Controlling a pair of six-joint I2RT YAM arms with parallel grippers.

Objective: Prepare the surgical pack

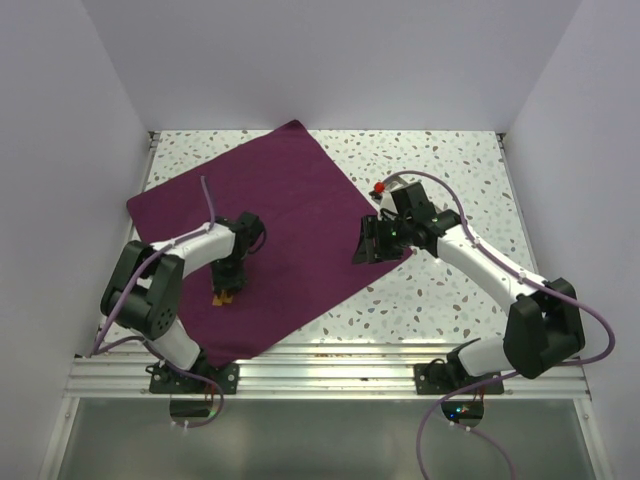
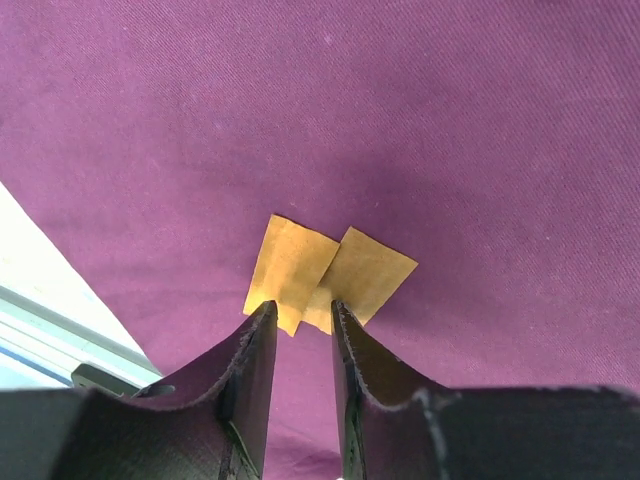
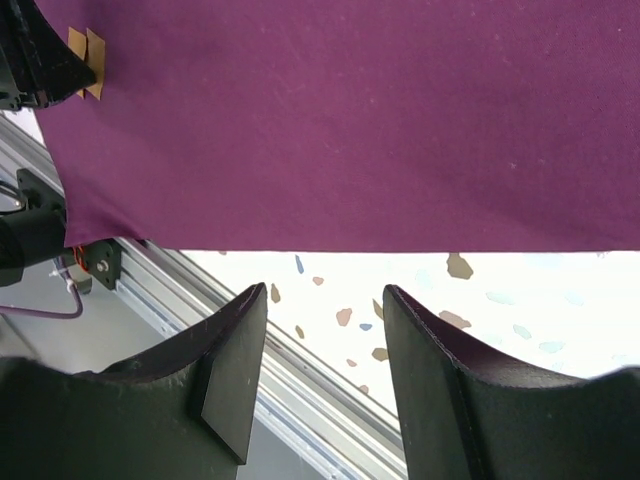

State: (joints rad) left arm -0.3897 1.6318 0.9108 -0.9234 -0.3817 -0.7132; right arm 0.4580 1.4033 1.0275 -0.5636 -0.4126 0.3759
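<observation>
The deep purple-maroon fabric surgical pack [image 1: 290, 215] lies as 1 smooth square sheet, spread cornerwise on the speckled white worktop [image 1: 440, 165]. The left gripper [image 2: 300, 315] stands over 2 small overlapping tan paper squares [image 2: 330, 272] on it, fingers narrow and gripping nothing clearly, likely to pinch them. The right gripper [image 3: 325, 300] hovers at the sheet's right edge, fingers wide and empty, probably to fold.

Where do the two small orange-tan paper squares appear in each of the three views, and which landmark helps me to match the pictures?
Top external: the paper squares lie at lower left, on the cloth, near its front edge.
Left wrist: near the centre, one overlapping the other.
Right wrist: in the top left corner, very small.
Shared landmark: the purple cloth under them in every view.
</observation>
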